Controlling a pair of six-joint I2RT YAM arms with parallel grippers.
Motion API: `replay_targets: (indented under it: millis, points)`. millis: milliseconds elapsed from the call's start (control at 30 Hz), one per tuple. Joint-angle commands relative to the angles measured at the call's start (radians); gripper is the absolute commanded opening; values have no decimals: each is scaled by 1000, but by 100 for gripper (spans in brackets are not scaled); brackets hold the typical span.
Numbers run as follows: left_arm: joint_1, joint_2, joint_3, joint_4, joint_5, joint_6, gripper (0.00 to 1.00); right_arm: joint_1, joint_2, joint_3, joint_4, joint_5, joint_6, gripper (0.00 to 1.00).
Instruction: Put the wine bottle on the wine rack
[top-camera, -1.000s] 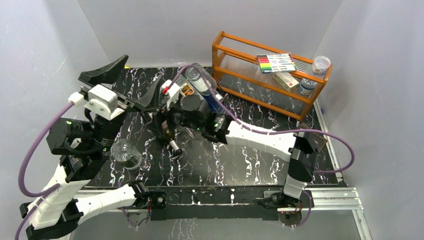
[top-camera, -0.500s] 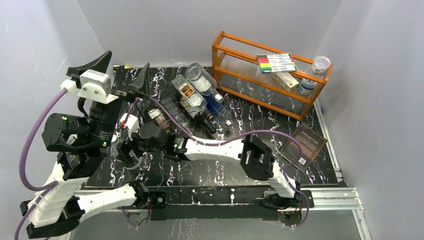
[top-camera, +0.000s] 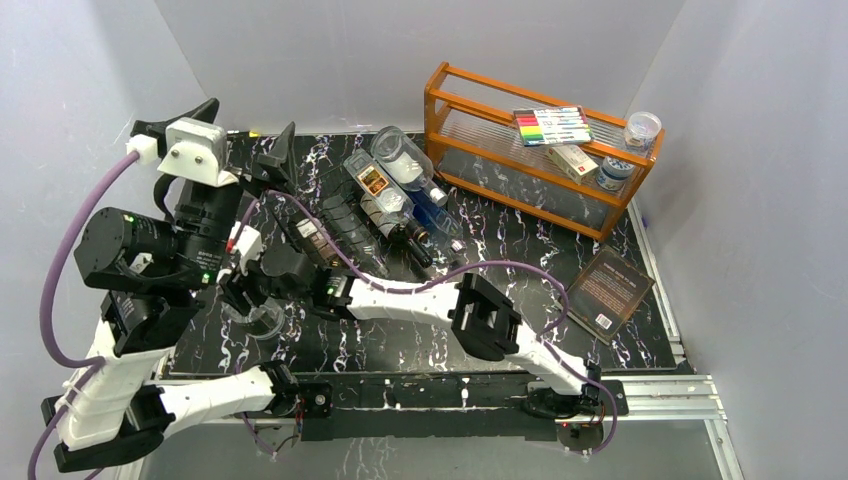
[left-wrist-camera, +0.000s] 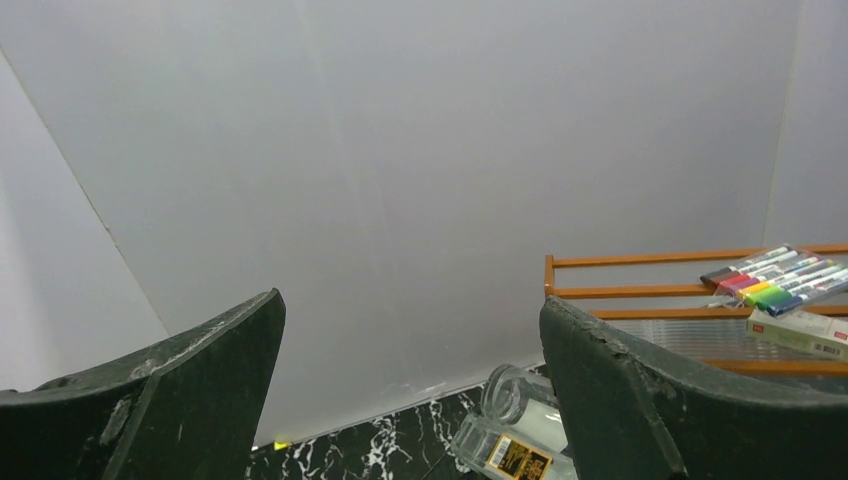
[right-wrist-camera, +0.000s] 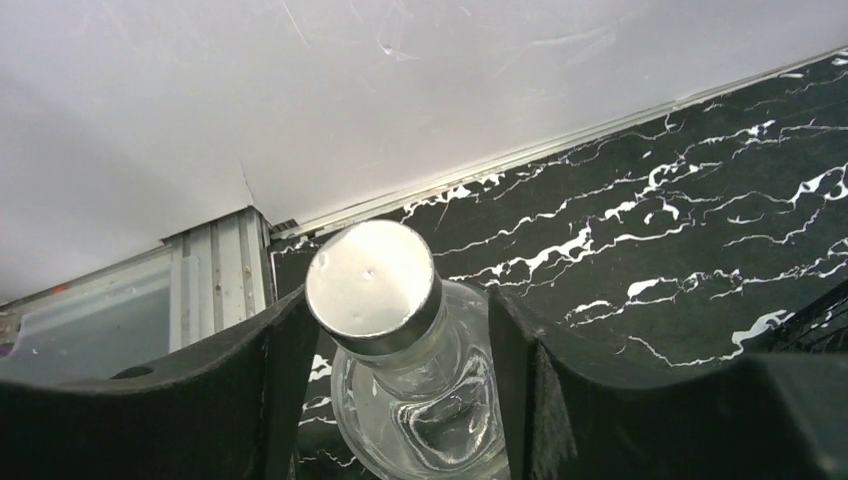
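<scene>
Wine bottle (right-wrist-camera: 372, 275), clear glass with a flat silver cap, stands upright on the black marbled worktop (top-camera: 420, 325) at its near-left part. It is off the wine rack (top-camera: 345, 218) and nearer to us than the rack's left end.

In the wrist view we see the right gripper (right-wrist-camera: 398, 320) with one dark finger on each side of the bottle's neck. A sliver of gap shows between the cap and the finger on the right of that view. Lower down the glass fills the space between the fingers, and we cannot tell whether they press on it.

The left gripper (top-camera: 235, 135) is raised over the far-left corner. Its fingers are spread wide with nothing between them.

On the rack, a low run of black wire, several bottles lie on their sides in a slanting row.

Behind it on the right we see the orange wooden shelf (top-camera: 470, 165). It carries a pack of coloured markers (top-camera: 552, 125), a small box (top-camera: 572, 162) and two little jars, one at the end (top-camera: 642, 130) and one lower (top-camera: 612, 172). A dark book (top-camera: 610, 290) lies flat on the worktop's right side.
</scene>
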Motion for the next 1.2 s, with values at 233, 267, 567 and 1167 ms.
replay_targets:
  millis: [233, 267, 567, 1167]
  points:
    - [1, 43, 47, -124, -21, 13, 98, 33, -29, 12, 77, 66, -119, 24]
    - [2, 46, 47, -124, -27, 13, 98, 34, -49, -21, 98, 70, -119, 17]
    - [2, 49, 27, -98, -29, 0, 98, 35, -308, -381, 278, 136, -135, 0]
    - [2, -20, -250, -137, -127, -171, 98, 34, -916, -1052, 277, 128, -9, 0]
